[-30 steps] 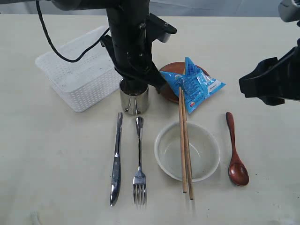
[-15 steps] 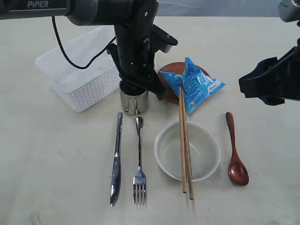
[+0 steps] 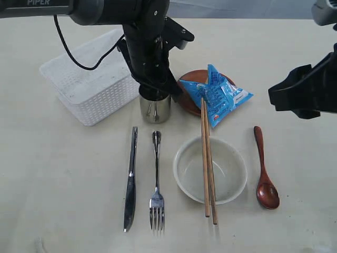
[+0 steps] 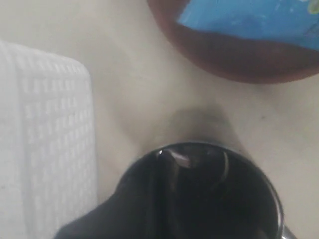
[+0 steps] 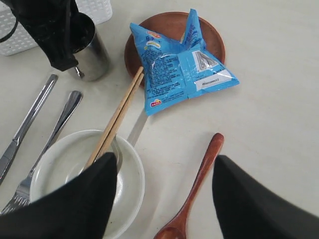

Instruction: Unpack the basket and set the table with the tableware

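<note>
- One cup [image 3: 156, 110] is the item in hand. The left gripper [image 3: 154, 93] is clamped on its rim, one finger inside, at upper centre of the exterior view, just right of the basket [image 3: 105, 103].
- The cup's base looks at or just off the table [image 3: 63, 184]; the pictures do not settle whether it has touched down.
- Below the cup, knife [image 3: 130, 179] and fork [image 3: 156, 179] lie side by side. The bowl [image 3: 231, 174] sits lower centre with the chopsticks [image 3: 207, 158] across it and the spoon [image 3: 267, 194] to its right.
- The plate [image 3: 190, 79] lies just right of the cup, with the blue packet [image 3: 221, 95] on it.
- The right gripper [image 5: 163, 162] hangs spread and empty above the bowl and spoon.
- The basket shows nothing inside from here, so unpacking appears done. The step in hand is placing the cup, likely the last piece.
- The next move calls for seating the cup flat above the knife and fork and letting the jaws go. The gripper must then lift straight up, so the inner finger clears the rim without tipping the cup or nudging the plate.
</note>
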Action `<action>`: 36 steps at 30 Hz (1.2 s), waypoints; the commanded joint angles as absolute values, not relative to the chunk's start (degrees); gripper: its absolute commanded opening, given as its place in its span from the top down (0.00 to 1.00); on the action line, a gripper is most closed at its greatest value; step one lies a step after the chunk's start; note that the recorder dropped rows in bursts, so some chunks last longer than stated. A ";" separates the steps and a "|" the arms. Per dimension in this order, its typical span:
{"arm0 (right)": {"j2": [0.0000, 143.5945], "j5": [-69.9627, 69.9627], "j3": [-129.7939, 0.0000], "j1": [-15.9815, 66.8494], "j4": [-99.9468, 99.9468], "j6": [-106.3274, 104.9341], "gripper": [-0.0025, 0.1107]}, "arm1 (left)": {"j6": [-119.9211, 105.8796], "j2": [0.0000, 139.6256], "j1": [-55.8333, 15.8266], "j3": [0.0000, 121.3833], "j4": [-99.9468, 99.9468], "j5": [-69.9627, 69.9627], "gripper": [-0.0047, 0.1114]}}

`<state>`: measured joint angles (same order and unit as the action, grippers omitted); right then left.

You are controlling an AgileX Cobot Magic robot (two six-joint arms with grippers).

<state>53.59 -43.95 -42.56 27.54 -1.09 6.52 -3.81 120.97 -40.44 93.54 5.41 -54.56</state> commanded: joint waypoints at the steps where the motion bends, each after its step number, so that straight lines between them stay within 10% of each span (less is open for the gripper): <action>1: 53.72 -43.61 -42.60 27.56 -1.57 6.11 0.50 | -3.48 120.96 -39.27 93.73 5.96 -53.83 0.96; 16: 53.72 -43.61 -42.60 27.56 -1.57 6.22 0.50 | -2.32 119.62 -39.25 93.73 5.59 -52.95 0.93; 22: 53.72 -43.61 -42.60 27.56 -1.57 6.22 0.50 | -2.18 117.95 -39.25 93.73 5.38 -56.18 0.54; 32: 53.72 -43.49 -42.60 27.56 -1.57 6.23 0.50 | -2.71 110.01 -39.25 93.73 1.22 -58.38 0.55; 36: 53.72 -43.60 -42.60 27.56 -1.57 4.54 0.55 | -2.26 104.56 -39.25 93.73 1.22 -59.44 0.90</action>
<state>53.59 -43.95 -42.56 27.54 -1.09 6.15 -2.56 108.61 -39.39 93.54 1.87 -58.66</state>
